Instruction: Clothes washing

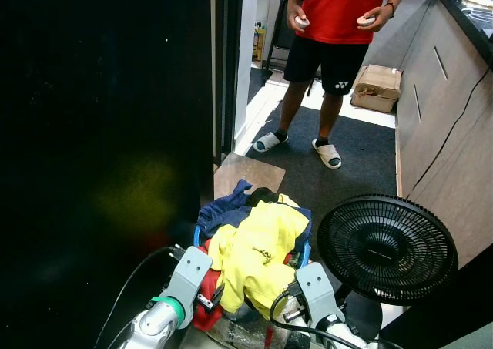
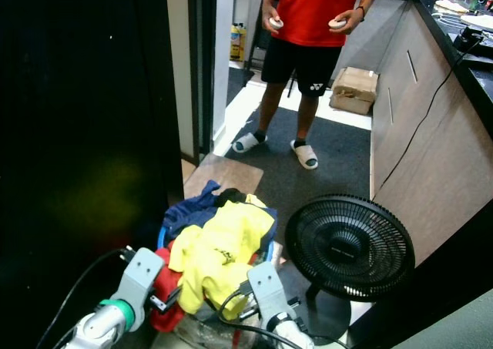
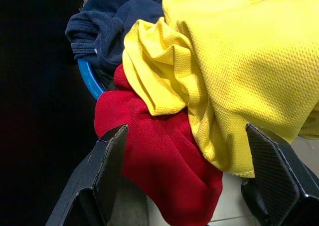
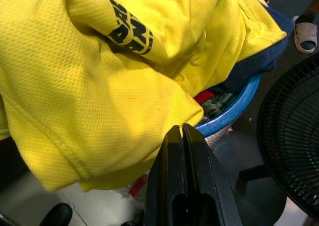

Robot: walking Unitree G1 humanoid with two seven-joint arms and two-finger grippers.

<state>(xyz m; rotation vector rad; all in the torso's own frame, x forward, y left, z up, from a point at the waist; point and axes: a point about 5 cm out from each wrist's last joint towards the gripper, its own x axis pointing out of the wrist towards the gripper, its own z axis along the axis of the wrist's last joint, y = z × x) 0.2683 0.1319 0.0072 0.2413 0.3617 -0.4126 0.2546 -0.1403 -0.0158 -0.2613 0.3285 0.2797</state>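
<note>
A blue laundry basket (image 4: 234, 111) on the floor is heaped with clothes. A yellow mesh shirt (image 1: 258, 253) with a black print lies on top, over a navy garment (image 1: 223, 209) and a red garment (image 3: 159, 161) that hangs over the near rim. My left gripper (image 3: 192, 186) is open, one finger on each side of the red and yellow cloth, holding nothing. My right gripper (image 4: 182, 136) is shut with nothing in it, its tips just below the yellow shirt's hanging edge, near the basket's right rim.
A black floor fan (image 1: 387, 249) stands close on the basket's right. A dark panel (image 1: 100, 172) walls off the left. A person in a red shirt (image 1: 339, 10) stands ahead on a grey mat, near a cardboard box (image 1: 376, 87) and wooden cabinets (image 1: 439, 110).
</note>
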